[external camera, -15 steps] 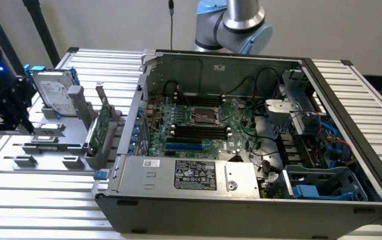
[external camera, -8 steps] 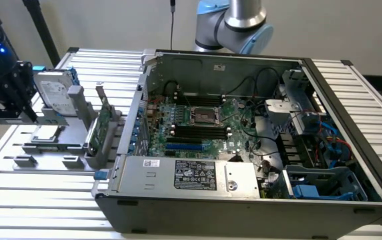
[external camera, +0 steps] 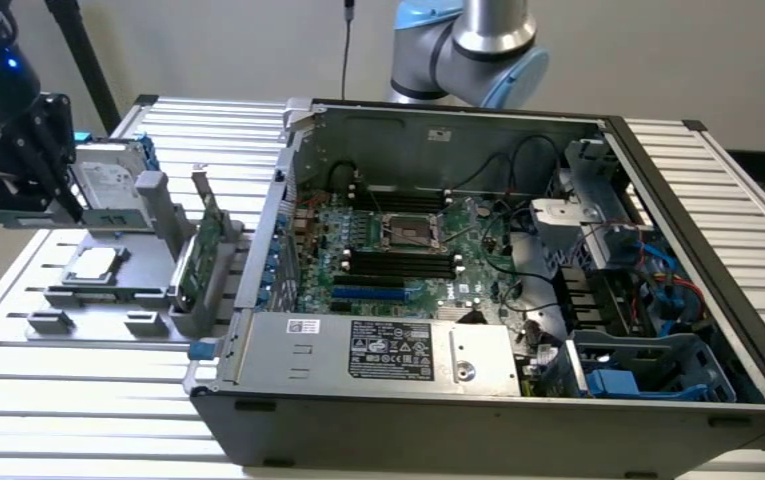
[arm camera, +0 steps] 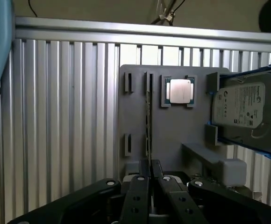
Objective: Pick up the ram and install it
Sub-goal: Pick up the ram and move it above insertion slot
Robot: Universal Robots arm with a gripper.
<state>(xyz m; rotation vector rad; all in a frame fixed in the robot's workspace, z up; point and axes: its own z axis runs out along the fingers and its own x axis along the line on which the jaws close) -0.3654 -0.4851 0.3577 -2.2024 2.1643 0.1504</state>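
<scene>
The ram (external camera: 203,252) is a thin green stick held on edge in my gripper above a grey fixture plate (external camera: 142,262), at the exterior view's left of the open computer case (external camera: 489,300). In the wrist view the ram (arm camera: 147,122) shows edge-on running out from my fingertips above the plate (arm camera: 173,130). My gripper (external camera: 70,205) hangs above the plate's far-left side. Its black fingers (arm camera: 140,186) are pressed together with the ram between them, so the gripper (arm camera: 149,164) is shut and holds it. Dark memory slots (external camera: 402,263) lie beside the processor socket on the motherboard.
On the same plate a square silver processor (external camera: 93,265) (arm camera: 179,91) lies flat and a silver hard drive (external camera: 106,185) (arm camera: 247,108) stands in a blue bracket. The case holds a power supply (external camera: 382,352), cables and a blue drive cage (external camera: 649,380). The ribbed aluminium table (external camera: 75,420) surrounds everything.
</scene>
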